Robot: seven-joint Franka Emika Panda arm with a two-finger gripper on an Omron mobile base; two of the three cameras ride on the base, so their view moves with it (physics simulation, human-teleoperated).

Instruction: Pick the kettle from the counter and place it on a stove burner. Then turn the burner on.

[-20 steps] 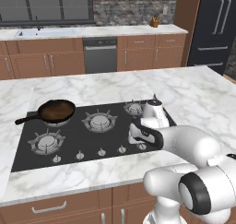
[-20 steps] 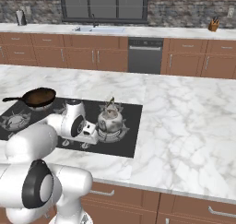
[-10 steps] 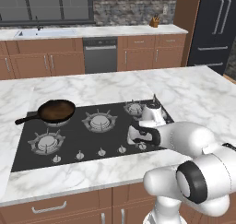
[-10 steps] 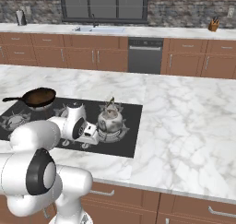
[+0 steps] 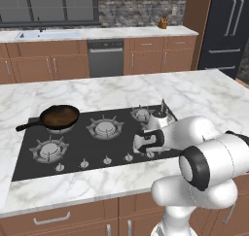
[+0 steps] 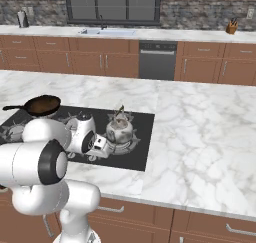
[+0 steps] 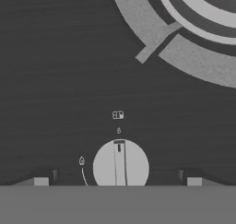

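The silver-grey kettle (image 5: 162, 116) (image 6: 120, 129) stands upright on the right-hand stove burner (image 6: 133, 142) of the black cooktop (image 5: 29, 157), which is set in the marble counter (image 5: 199, 92). My gripper (image 5: 142, 144) (image 6: 102, 146) hangs low over the cooktop's front edge, just in front of the kettle and apart from it. In the hand view its fingertips (image 7: 41, 180) stand wide apart on either side of a round silver knob (image 7: 120, 166). The gripper (image 7: 117, 181) is open and holds nothing. A burner's grate and rings (image 7: 203, 32) show beyond the knob.
A dark frying pan (image 5: 58, 116) (image 6: 43, 105) sits on the far left burner. Three more burners (image 5: 104, 128) (image 5: 48, 150) and a row of small knobs (image 5: 107, 160) lie on the cooktop. Broad marble (image 6: 200, 137) stretches to the right.
My hand has sunk slightly and shifted a little left toward the knob row, and the elbow has risen. The kettle and pan have not moved.
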